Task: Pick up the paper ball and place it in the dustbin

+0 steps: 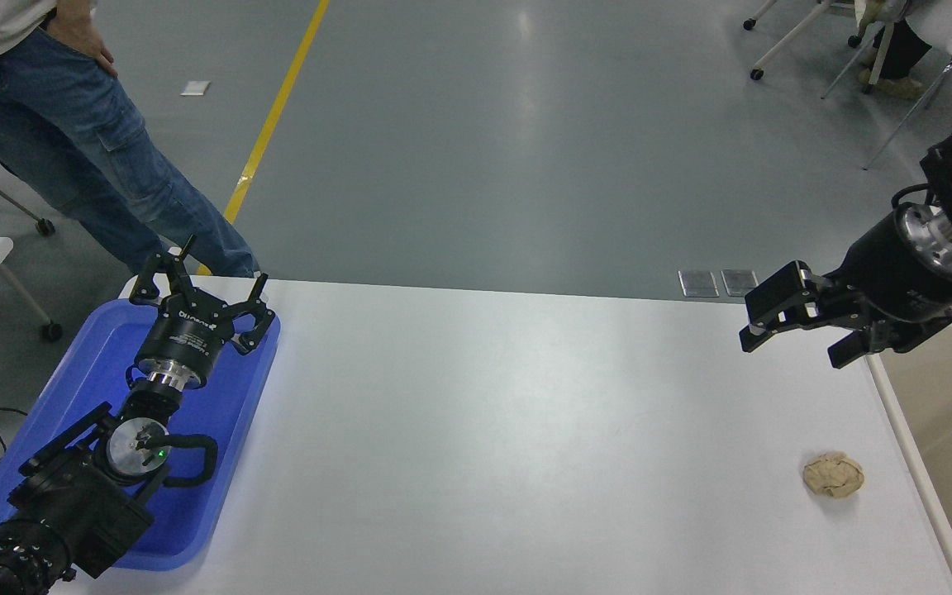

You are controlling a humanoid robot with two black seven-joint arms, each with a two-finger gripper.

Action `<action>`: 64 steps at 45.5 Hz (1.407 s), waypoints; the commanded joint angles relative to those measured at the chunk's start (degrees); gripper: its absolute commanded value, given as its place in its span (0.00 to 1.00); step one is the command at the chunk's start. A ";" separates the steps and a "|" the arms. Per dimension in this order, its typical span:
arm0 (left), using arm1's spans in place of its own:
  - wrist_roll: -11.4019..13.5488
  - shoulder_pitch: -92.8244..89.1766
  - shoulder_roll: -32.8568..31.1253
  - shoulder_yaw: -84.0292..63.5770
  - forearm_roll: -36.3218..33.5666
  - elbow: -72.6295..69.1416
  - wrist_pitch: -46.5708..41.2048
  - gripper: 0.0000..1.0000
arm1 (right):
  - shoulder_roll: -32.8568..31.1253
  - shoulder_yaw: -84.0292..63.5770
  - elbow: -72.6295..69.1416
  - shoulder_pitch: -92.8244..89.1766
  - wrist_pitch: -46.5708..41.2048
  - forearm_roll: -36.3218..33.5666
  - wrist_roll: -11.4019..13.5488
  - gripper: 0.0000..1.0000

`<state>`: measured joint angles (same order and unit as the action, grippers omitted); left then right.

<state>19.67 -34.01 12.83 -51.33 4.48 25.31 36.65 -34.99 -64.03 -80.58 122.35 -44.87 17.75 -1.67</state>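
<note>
The paper ball (833, 475), a small tan crumpled wad, lies on the white table (509, 430) near its right edge. The cream dustbin (951, 430) stands just beyond that edge, only its left rim and inner wall showing. My right gripper (790, 330) is open and empty, hovering above the table's far right part, well behind the ball and apart from it. My left gripper (195, 289) is open and parked over the blue tray at the lower left.
A shallow blue tray (220, 463) lies on the table's left end under my left arm. A person in jeans (88, 140) stands past the table's far left corner. Chairs stand on the floor at the top right.
</note>
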 commanded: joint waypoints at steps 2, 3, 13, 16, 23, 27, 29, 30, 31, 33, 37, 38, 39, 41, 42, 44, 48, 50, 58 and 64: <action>0.02 0.00 0.00 0.00 0.00 0.00 0.00 1.00 | -0.87 -0.66 0.78 -1.24 -0.04 0.62 -0.09 1.00; -0.07 0.00 0.00 0.00 0.00 0.00 0.00 1.00 | -0.87 -0.66 0.95 -1.32 -0.04 0.45 0.00 1.00; 0.02 0.00 0.00 0.00 0.00 0.00 0.00 1.00 | -0.87 -1.01 6.40 -2.47 0.05 -0.26 -0.09 1.00; 0.02 0.00 0.00 0.00 0.00 0.00 0.00 1.00 | -0.78 -2.06 8.24 -2.64 0.13 -0.26 -0.18 1.00; 0.01 0.00 0.00 0.00 0.00 0.00 0.00 1.00 | -0.87 -3.04 8.78 -4.93 0.31 -0.34 -0.18 1.00; -0.07 0.00 0.00 0.00 0.00 0.00 0.00 1.00 | -0.96 -2.95 8.78 -6.07 0.57 -0.26 -0.18 1.00; -0.07 0.00 0.00 0.00 0.00 0.00 0.00 1.00 | -1.22 -2.69 8.78 -6.51 0.57 -0.26 -0.18 1.00; -0.07 0.00 0.00 0.00 0.00 0.00 0.00 1.00 | -1.40 -2.60 8.78 -6.77 0.66 -0.26 -0.18 1.00; 0.01 0.00 0.00 0.00 0.00 0.00 0.00 1.00 | -1.66 -2.51 8.86 -6.95 0.75 -0.26 -0.18 1.00; 0.01 0.00 0.00 0.00 0.00 0.00 0.00 1.00 | -2.10 -2.25 8.95 -7.39 0.84 -0.26 -0.18 1.00; -0.07 0.00 0.00 0.00 0.00 0.00 0.00 1.00 | -2.37 -1.98 10.27 -9.14 2.76 0.01 -0.18 1.00; 0.01 0.00 0.00 0.00 0.00 0.00 0.00 1.00 | -2.37 -1.98 10.70 -9.76 3.55 0.09 -0.18 1.00; 0.02 0.00 0.00 0.00 0.00 0.00 0.00 1.00 | -2.37 -1.98 11.06 -10.28 4.43 0.27 -0.18 1.00; 0.02 0.00 0.00 0.00 0.00 0.00 0.00 1.00 | -2.37 -1.98 11.67 -11.60 6.45 0.71 -0.18 1.00; 0.02 0.00 0.00 0.00 0.00 0.00 0.00 1.00 | -2.37 -1.98 11.85 -12.22 7.42 0.71 -0.18 1.00; 0.02 0.00 0.00 0.00 0.00 0.00 0.00 1.00 | -2.37 -2.07 12.03 -13.54 9.26 0.97 -0.18 1.00; 0.02 0.00 0.00 0.00 0.00 0.00 0.00 1.00 | -2.37 -2.07 12.38 -15.73 12.43 2.46 -0.18 1.00; -0.07 0.00 0.00 0.00 0.00 0.00 0.00 1.00 | -2.37 -2.07 12.47 -16.88 14.10 3.25 -0.26 1.00; 0.02 0.00 0.00 0.00 0.00 0.00 0.00 1.00 | -2.28 -0.75 14.13 -21.88 18.41 4.40 -0.70 1.00; 0.02 0.00 0.00 0.00 0.00 0.00 0.00 1.00 | -1.75 0.22 17.03 -26.89 22.01 4.84 -0.70 1.00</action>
<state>19.67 -34.02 12.83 -51.33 4.48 25.31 36.65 -37.20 -65.20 -67.14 103.18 -29.36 21.23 -2.18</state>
